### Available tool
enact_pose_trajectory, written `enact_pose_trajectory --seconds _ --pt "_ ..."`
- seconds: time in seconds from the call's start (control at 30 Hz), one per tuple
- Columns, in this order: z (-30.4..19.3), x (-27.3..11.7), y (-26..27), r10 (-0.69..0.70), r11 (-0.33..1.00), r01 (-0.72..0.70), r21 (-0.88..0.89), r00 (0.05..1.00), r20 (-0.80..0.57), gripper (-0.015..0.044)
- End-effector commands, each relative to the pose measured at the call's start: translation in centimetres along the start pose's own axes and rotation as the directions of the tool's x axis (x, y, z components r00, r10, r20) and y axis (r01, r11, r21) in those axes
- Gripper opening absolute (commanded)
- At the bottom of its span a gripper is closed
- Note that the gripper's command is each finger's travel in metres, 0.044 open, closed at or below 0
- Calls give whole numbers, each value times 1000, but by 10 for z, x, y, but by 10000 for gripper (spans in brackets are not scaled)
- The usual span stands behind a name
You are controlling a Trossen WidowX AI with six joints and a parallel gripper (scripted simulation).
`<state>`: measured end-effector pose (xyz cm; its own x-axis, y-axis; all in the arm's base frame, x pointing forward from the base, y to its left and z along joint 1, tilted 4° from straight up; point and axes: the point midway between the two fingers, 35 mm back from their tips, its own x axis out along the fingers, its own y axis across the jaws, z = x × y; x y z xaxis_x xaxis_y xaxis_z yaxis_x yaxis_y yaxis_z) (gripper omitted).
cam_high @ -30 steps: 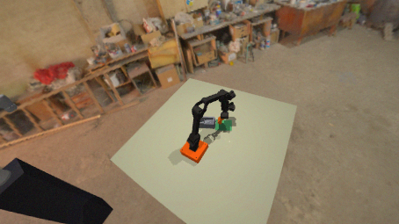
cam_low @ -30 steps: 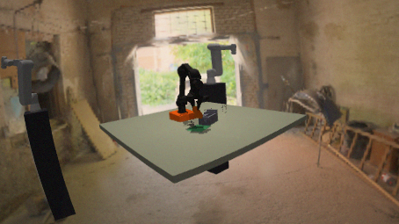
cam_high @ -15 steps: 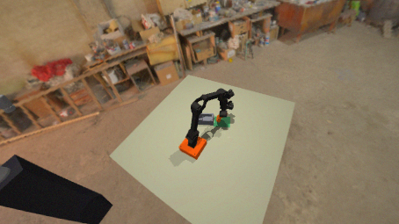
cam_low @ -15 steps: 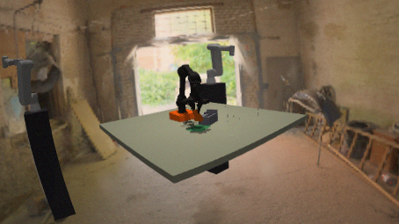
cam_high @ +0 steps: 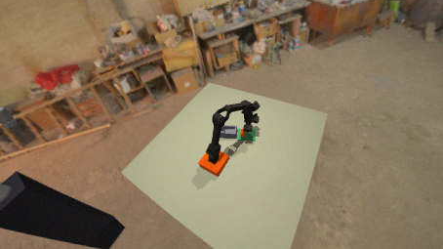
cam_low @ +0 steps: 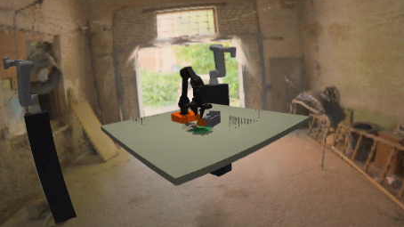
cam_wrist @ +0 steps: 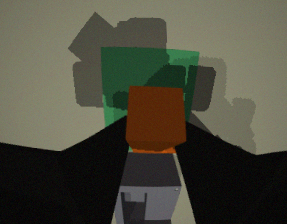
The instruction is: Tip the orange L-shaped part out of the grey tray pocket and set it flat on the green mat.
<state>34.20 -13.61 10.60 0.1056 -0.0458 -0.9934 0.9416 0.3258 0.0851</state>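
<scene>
My gripper [cam_high: 247,128] [cam_wrist: 151,123] is shut on the orange part [cam_high: 243,133] [cam_low: 201,121] [cam_wrist: 156,112]. The wrist view shows one broad orange face between the black fingers; the rest of the part is mostly hidden behind it. In the exterior view the part slants below the fingers, out of the tray. It is held over the green mat [cam_high: 252,138] [cam_low: 206,131] [cam_wrist: 112,57], near the tray side. Whether its lower end touches the mat I cannot tell. The grey tray [cam_high: 229,132] [cam_low: 214,118] [cam_wrist: 165,195] stands beside the mat, its pocket partly visible in the wrist view.
The orange robot base [cam_high: 214,165] [cam_low: 179,117] stands on the pale table top [cam_high: 273,177] [cam_low: 165,152], near the tray and mat. The arm arches over from the base. Shadows of the arm and gripper fall across the mat.
</scene>
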Motion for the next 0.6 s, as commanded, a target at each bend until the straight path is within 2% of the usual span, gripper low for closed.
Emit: enact_pose_trajectory --seconds 0.0,0.57 --pt "-1 7 -1 1 1000 -1 -6 1000 -6 0" --pt "-2 16 -1 1 1000 -1 -6 1000 -6 0"
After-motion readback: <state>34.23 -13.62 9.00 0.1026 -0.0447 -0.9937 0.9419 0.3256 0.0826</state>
